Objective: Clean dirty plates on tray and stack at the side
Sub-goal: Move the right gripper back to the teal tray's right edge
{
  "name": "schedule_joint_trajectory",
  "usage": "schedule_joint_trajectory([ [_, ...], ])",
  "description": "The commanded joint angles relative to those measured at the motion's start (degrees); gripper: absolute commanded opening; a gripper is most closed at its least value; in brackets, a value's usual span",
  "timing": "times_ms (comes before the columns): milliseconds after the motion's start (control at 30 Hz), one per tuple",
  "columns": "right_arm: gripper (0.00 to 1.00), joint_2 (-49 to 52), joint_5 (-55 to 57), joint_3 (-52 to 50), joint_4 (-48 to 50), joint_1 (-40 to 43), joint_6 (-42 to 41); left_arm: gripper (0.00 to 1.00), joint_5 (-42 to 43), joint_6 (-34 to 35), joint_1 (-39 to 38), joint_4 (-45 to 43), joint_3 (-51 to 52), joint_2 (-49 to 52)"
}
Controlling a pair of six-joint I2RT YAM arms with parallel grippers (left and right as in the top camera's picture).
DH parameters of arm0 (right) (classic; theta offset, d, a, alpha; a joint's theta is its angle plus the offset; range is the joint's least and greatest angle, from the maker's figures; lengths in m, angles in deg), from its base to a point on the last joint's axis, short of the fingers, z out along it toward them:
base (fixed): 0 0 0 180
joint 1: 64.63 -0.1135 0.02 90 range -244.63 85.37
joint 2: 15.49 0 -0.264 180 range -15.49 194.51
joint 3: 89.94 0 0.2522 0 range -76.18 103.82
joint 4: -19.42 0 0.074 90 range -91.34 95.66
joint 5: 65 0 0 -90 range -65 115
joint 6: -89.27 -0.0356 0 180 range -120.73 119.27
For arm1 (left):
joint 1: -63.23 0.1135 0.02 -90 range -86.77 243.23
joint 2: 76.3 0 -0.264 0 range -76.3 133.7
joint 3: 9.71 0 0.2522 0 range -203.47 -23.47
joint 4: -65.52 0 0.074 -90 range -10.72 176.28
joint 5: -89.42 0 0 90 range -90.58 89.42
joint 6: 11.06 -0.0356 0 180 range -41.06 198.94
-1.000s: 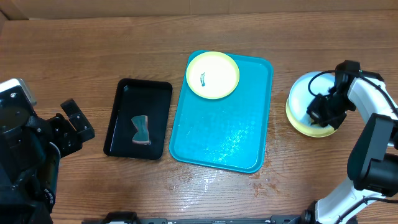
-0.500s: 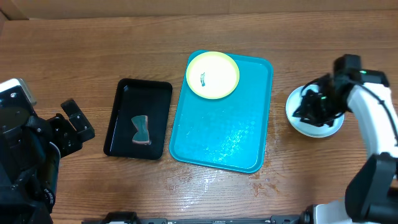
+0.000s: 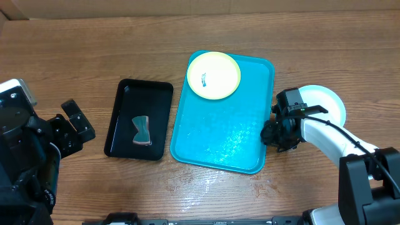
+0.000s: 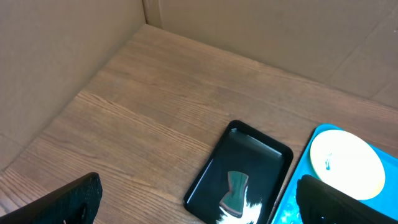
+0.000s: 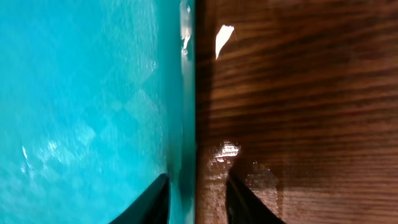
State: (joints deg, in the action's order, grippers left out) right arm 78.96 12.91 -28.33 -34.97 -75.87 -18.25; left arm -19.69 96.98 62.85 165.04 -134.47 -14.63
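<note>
Overhead view shows one pale yellow-green round plastic plate [image 3: 214,75] on the large turquoise rectangular plastic tray [image 3: 219,134]. A dark teal smudge marks its face, so it is not yet wiped. It lies well apart from the right jaws, ahead of them and to their left across the tray's bare floor. A white-bluish round plastic plate [image 3: 326,102] sits on the wooden worktop [image 3: 125,44] near the right jaws, on the side away from the tray. Whether another plate lies under it cannot be told.

The right jaws hang low at the tray's right rim, narrowly parted and empty. In the right wrist view the dark fingertips [image 5: 157,198] straddle the rim line, one over turquoise, one over wood. The left jaws stand wide and empty. The small black rectangular tray [image 3: 122,140] with its grey-green sponge [image 3: 142,130] is ahead of them, between them and the turquoise tray.

Stacking at the side looks settled, so the step in hand is probably the last dirty plate. The next move likely calls for closing the right jaws on the turquoise tray's rim and pulling the tray a little to the right.
</note>
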Motion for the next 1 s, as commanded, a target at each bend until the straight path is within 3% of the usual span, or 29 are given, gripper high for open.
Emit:
schedule_joint_trajectory([
  [0,0.21,0.7,4.4,-2.7,0.7,0.0,-0.3,1.00,-0.8,0.8,0.0,-0.1,-0.2,-0.2],
  [100,0.04,0.7,13.0,-2.7,1.3,0.4,-0.5,1.00,-0.8,0.8,0.0,-0.1,-0.2,-0.2],
  [233,0.04,0.7,20.5,-2.7,4.9,0.6,0.4,1.00,-0.8,0.8,0.0,-0.1,-0.2,-0.2],
  [433,0.04,0.7,20.5,-2.7,11.9,0.4,11.8,1.00,-0.8,0.8,0.0,-0.1,-0.2,-0.2],
  [533,0.04,0.7,20.6,-2.7,12.8,0.4,13.5,1.00,-0.8,0.8,0.0,-0.1,-0.2,-0.2],
  [767,0.12,-2.0,18.0,-1.8,5.7,0.4,12.8,1.00,-0.8,0.8,0.0,-0.1,-0.2,-0.2],
  [933,0.14,-9.5,7.1,2.6,-1.7,0.4,12.8,1.00,-0.8,0.8,0.0,-0.1,-0.2,-0.2],
  [967,0.20,-11.1,4.2,3.7,-2.9,0.4,12.8,1.00,-0.8,0.8,0.0,-0.1,-0.2,-0.2],
])
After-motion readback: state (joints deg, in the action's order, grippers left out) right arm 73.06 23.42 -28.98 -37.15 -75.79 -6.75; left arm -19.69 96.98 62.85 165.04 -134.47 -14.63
